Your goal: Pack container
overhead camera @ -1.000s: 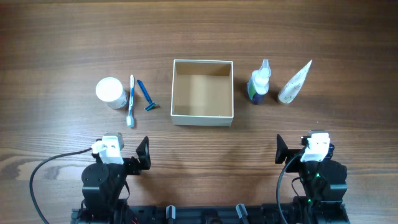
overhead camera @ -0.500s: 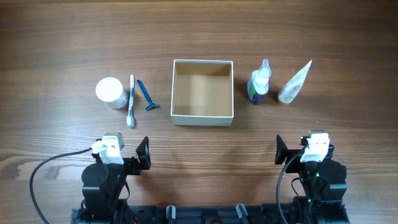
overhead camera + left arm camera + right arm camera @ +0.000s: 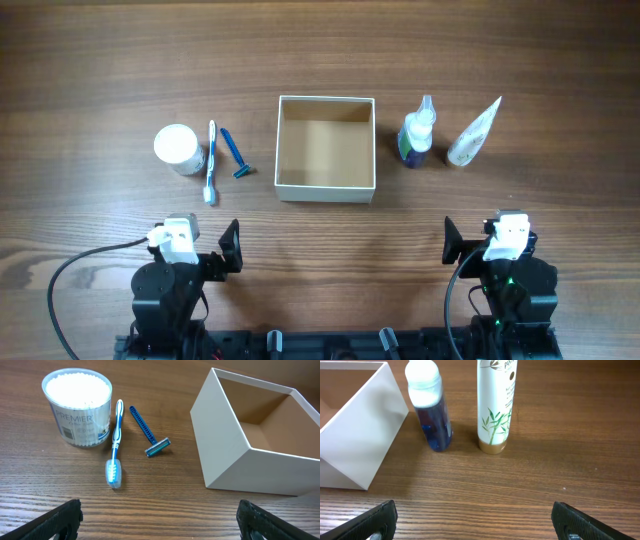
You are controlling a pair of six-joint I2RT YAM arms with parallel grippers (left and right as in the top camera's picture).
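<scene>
Left tool (image 3: 160, 523) and right tool (image 3: 477, 523) spread wide, gripping nothing, square white-walled cardboard container (image 3: 325, 150) well ahead between them on wood-grain bench (image 3: 100, 60), tan inside

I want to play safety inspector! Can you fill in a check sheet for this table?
Surface: wooden table, no spills seen.
Job's things: container open and empty, centre; jar, toothbrush, razor on its left; blue bottle, tube on its right.
Clutter: nothing seen.
Grippers: left gripper and right gripper open, empty, at the near edge.
Cables: black cable loops on the left side.
Surroundings: nothing seen.
</scene>
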